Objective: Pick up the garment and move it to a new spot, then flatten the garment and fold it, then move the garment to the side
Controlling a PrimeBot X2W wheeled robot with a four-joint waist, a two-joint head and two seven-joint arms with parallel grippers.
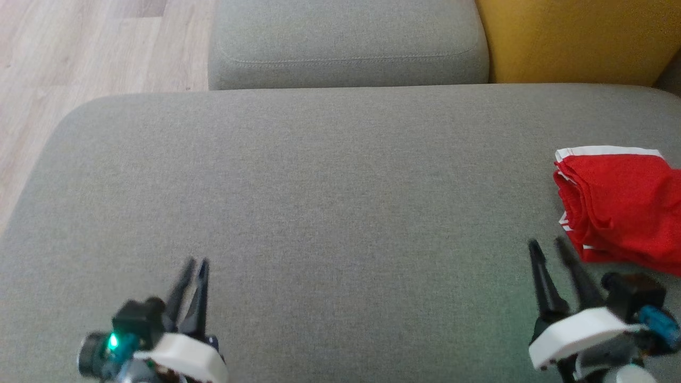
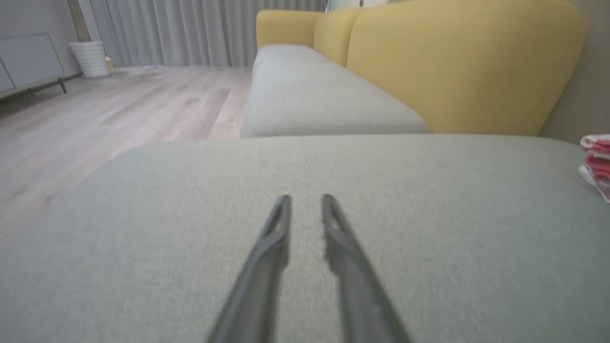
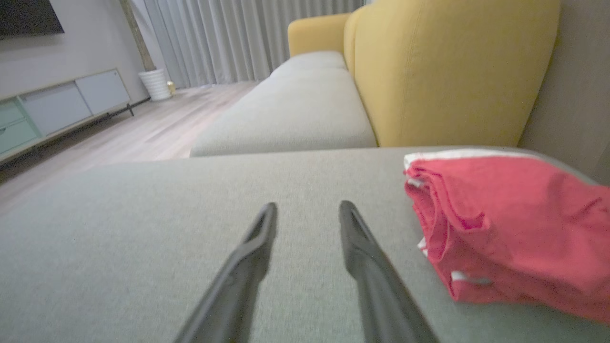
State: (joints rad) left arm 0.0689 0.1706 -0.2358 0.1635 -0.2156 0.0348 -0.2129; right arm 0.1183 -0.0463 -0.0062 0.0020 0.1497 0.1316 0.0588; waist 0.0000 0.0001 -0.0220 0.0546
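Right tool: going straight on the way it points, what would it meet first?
Likely only the cushion: the right tool points past the garment, which lies to its right, toward the sofa seat beyond. Its height over the cushion is unclear.

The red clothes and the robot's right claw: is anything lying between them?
No. In the right wrist view, bare grey cushion lies between the right gripper and the red garment.
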